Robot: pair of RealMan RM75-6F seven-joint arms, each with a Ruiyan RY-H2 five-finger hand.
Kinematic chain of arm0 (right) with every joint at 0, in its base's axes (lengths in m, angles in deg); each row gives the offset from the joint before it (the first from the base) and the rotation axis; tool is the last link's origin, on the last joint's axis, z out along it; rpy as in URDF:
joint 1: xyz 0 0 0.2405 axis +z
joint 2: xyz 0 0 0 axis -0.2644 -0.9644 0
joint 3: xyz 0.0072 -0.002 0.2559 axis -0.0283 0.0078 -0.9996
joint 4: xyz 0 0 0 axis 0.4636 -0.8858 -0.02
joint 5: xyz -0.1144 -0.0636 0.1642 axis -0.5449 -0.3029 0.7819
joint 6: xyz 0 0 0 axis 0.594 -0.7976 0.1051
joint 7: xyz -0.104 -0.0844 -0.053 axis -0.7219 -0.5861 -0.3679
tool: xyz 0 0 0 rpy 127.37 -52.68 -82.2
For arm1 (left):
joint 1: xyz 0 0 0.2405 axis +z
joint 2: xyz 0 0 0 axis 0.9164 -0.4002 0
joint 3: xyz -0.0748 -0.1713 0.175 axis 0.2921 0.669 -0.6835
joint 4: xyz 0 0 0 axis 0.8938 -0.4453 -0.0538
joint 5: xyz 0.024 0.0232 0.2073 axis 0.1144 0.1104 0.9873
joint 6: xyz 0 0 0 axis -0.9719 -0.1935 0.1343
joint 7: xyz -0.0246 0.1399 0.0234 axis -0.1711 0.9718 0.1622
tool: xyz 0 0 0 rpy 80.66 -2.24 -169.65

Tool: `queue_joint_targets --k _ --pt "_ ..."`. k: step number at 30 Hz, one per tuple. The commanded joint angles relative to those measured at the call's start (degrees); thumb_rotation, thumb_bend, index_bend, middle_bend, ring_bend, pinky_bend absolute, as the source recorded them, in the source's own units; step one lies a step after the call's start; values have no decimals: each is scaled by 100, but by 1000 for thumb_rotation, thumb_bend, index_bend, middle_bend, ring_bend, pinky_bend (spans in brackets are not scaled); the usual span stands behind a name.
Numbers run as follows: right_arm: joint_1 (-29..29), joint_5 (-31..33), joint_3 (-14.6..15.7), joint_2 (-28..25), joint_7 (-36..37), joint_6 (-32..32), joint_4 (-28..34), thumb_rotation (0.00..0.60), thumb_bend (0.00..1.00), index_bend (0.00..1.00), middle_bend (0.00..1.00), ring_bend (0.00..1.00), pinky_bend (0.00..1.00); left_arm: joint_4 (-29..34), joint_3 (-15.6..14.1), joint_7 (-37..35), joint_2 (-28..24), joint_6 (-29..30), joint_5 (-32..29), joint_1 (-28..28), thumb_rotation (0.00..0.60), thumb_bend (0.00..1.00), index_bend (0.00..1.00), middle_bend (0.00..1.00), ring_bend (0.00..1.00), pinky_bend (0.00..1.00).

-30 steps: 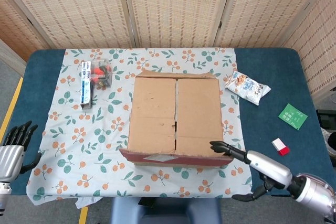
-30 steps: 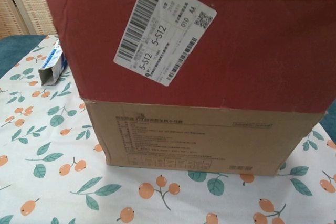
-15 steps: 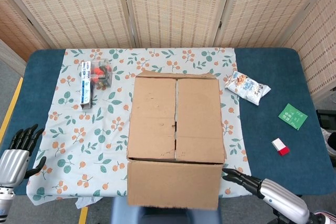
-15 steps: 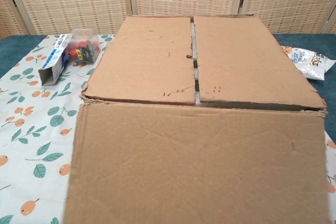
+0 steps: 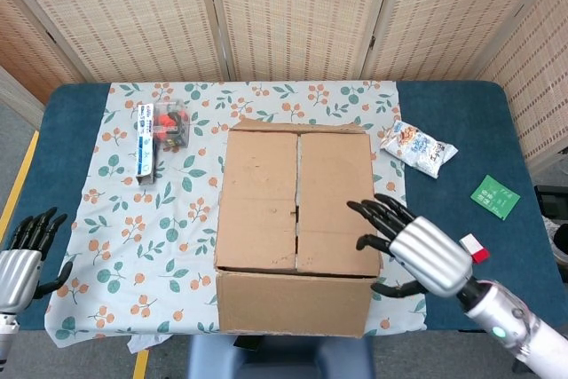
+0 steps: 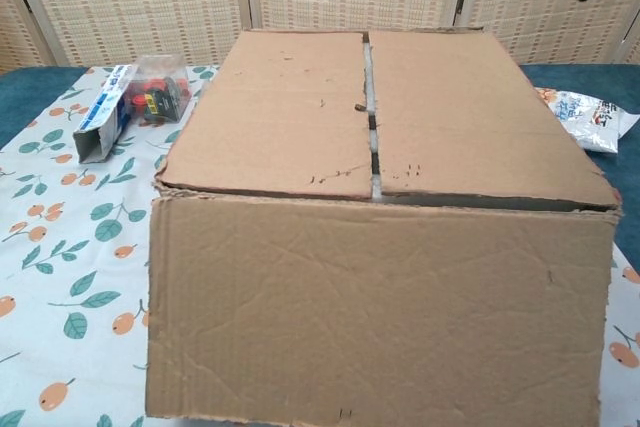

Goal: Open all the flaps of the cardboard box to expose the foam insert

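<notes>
**Right hand poised over the box's near right corner, two inner flaps not yet lifted**

Right hand (image 5: 424, 250) hovers with fingers spread and nothing in its grasp, above the near right corner of the cardboard box (image 5: 295, 219); its dark fingertips (image 5: 362, 209) reach over the right inner flap (image 5: 334, 201). In the chest view only one dark fingertip shows, at the top right edge.

Largest first: the table carries a leaf-and-fruit patterned cloth (image 5: 115, 219), and the box sits mid-cloth, square to the robot. The near outer flap (image 6: 380, 312) is already folded out and hangs down the front face. Two inner flaps lie flat and closed, meeting along a seam (image 6: 372, 117) that runs from the robot's side straight away toward the screen behind. A far flap edge seems to stand at the back, though its state is hard to tell. White foam shows through the seam.

That seam is the relation that matters. Each inner flap's free edge lies along it, so the right flap hinges on the box's right side, directly under the right hand. The right hand is much the nearer; its fingers would need to hook the seam edge and sweep outward to the right.

Left hand (image 5: 25, 250) is also empty, fingers apart, well off to the left at the table's near edge, far from the left inner flap (image 5: 259, 197).

Smaller things: a snack packet (image 5: 417, 147), a green card (image 5: 494, 196), a small boxed item (image 5: 145, 141).
</notes>
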Motion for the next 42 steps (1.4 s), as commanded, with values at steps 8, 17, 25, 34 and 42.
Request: queue_joint_targets --k 8,17,25,34,42 --pt "2046 3704 -1310 1638 -2855 1902 -262 292 267 504 0 0 0 -143 -19 -647 -99 52 53 29 600 445 0 0 0 0" --pt "2906 4785 -1163 2468 -3659 2071 -947 269 267 564 6 0 0 -282 -32 -1109 -143 89 102 32 600 446 0 0 0 0" --pt "3381 5368 -960 2965 -3946 2130 -1445 267 267 580 2 0 0 -385 -58 -1338 -160 119 163 30 600 446 0 0 0 0" --pt "3705 5776 -689 3127 -4130 2135 -1633 264 267 580 0 0 0 -445 -69 -1505 -153 207 228 40 600 447 0 0 0 0" --pt "3842 5905 -462 3125 -4242 2057 -1632 265 267 579 0 0 0 -465 -80 -1510 -142 234 255 41 600 448 0 0 0 0"
